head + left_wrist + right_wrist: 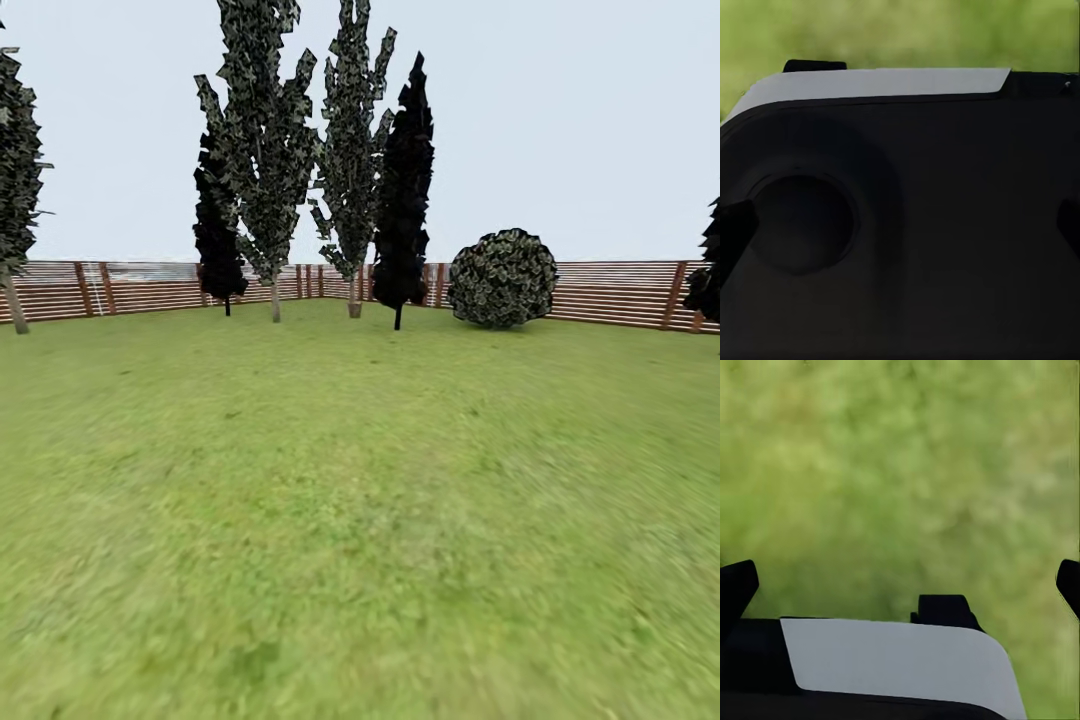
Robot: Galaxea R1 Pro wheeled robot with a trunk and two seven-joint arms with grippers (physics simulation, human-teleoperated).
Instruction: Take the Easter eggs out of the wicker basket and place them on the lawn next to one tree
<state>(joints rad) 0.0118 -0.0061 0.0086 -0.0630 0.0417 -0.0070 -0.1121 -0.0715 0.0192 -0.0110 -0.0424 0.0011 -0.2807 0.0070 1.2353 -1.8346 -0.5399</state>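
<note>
Green, mottled lawn (360,520) stretches ahead of me to a brown slatted fence (620,292) that rings the garden. Against it stands a cluster of tall, narrow trees: two black conifers (405,190) and two leafier ones with pale trunks (265,150). A round bush (502,278) sits just to their right, and more trees show at both edges. My left fingers (733,232) are dark tips at the frame's sides, spread wide before a black-and-white body panel (892,82). My right fingers (736,585) are likewise apart, holding nothing, over blurred grass (900,472).
</note>
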